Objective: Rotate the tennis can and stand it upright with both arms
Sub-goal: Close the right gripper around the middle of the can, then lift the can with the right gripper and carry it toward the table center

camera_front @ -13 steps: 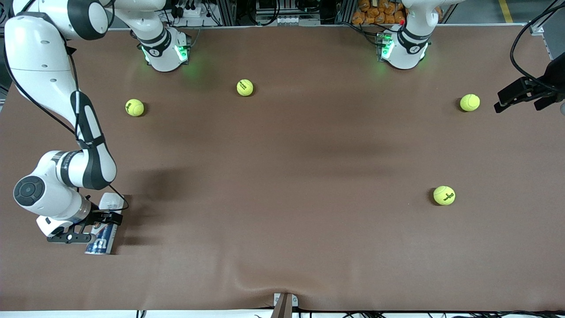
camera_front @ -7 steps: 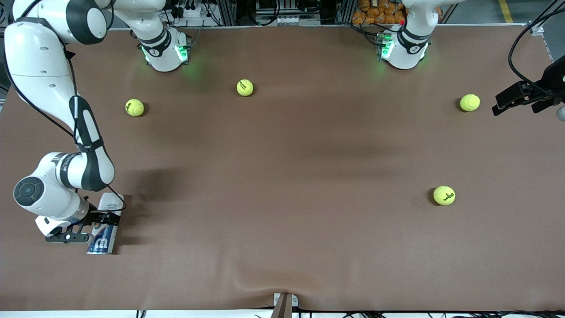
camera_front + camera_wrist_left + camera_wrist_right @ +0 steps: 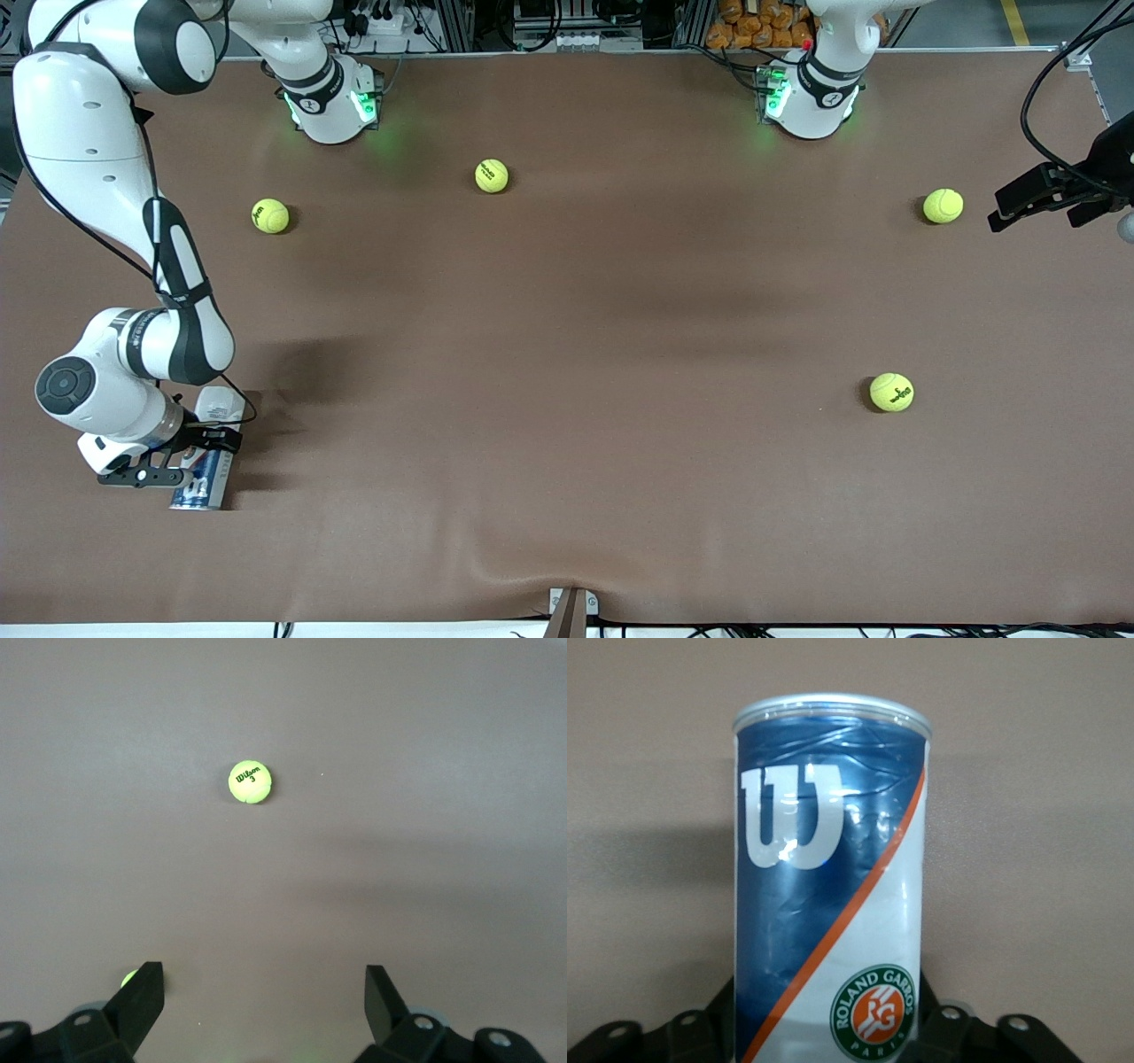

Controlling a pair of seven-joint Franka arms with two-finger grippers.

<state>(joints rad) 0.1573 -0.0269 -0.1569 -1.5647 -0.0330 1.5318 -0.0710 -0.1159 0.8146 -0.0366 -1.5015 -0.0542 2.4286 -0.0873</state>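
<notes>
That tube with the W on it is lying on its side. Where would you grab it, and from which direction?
Around the middle of its round body, from above, jaws either side of the curved wall. The tennis can lies flat on the table, so only its top and sides are free, and a mid-length hold should keep it balanced. The right gripper already sits there, fingers against it. The left gripper waits, open.

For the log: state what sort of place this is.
Probably a robotics lab or test cell: two arms bolted to one brown table, the right gripper at a lying tennis can, the left gripper waiting near a tennis ball.
</notes>
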